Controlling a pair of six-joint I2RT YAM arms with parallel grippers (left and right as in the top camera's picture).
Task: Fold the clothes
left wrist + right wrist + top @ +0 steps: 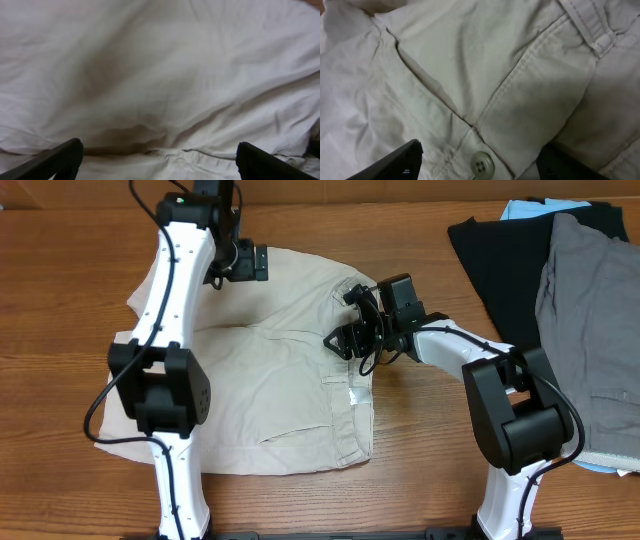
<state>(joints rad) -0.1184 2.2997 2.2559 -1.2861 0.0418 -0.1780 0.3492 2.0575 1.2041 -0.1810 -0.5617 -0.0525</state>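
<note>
The light beige khaki shorts [270, 370] lie spread on the wooden table, waistband to the right, with a small white label [353, 397] near it. My left gripper [245, 264] is open over the shorts' far edge; in the left wrist view its fingers [160, 162] straddle a crumpled fold of beige cloth [160, 90]. My right gripper [347, 330] is open at the waistband. In the right wrist view its fingers [477, 162] flank the waistband button [482, 163], with the fly opening [427, 85] above it.
A black garment [500, 260] and grey shorts [590, 330] lie piled at the right of the table, over a light blue item [520, 210]. Bare wooden table [60, 290] shows on the left and along the front edge.
</note>
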